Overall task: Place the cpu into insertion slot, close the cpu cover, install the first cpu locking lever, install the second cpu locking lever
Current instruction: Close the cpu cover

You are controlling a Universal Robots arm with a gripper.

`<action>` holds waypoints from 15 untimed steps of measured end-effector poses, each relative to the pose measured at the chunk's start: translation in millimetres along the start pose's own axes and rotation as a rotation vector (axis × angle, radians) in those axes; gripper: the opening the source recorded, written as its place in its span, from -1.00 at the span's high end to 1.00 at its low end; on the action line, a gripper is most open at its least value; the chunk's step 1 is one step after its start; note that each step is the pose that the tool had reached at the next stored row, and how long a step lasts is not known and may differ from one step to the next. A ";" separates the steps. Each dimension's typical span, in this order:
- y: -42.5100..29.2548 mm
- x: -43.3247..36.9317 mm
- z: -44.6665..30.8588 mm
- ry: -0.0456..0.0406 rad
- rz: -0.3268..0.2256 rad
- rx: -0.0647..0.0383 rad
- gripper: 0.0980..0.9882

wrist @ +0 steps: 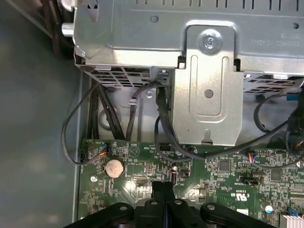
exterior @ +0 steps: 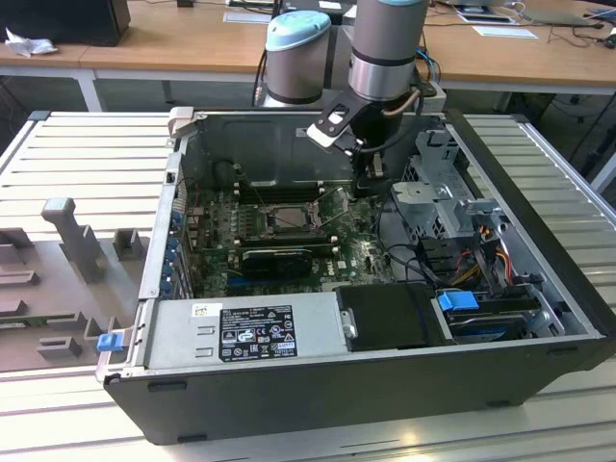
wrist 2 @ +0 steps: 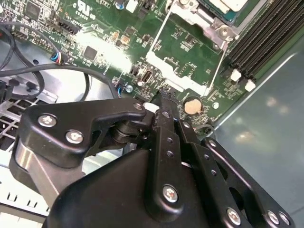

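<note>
My gripper [exterior: 373, 173] hangs inside the open computer case, over the green board to the exterior view's right of the insertion slot [exterior: 286, 218]. In both wrist views its black fingers [wrist: 163, 189] are pressed together with nothing between them; the tips [wrist 2: 163, 93] hover close to a round coin battery [wrist 2: 191, 105]. In the second wrist view the pale cpu [wrist 2: 232, 4] lies in the slot with the grey cpu cover [wrist 2: 216, 29] framing it. Two thin wire locking levers [wrist 2: 156, 40] [wrist 2: 216, 66] stick out from the slot's corners toward the gripper.
Long black memory slots [wrist 2: 266, 33] run beside the socket. A grey metal drive cage [wrist: 204, 71] with black cables [wrist: 164, 128] stands just beyond the gripper. The power supply [exterior: 241, 332] fills the case's near side, and the case wall [exterior: 159, 241] rises at the exterior view's left.
</note>
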State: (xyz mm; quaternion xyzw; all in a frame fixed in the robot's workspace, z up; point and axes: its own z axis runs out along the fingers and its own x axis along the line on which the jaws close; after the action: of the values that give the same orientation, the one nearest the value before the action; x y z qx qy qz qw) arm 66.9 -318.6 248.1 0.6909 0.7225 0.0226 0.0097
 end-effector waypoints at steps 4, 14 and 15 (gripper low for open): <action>0.2 0.0 1.9 0.0023 0.001 0.052 0.98; -33.4 1.6 -0.5 0.0033 0.001 0.075 0.98; -35.3 1.7 -0.5 0.0033 0.001 0.075 0.98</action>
State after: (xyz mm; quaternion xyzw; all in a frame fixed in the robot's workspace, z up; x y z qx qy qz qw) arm 31.5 -318.5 247.0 0.6913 0.7224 -0.0034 -0.0174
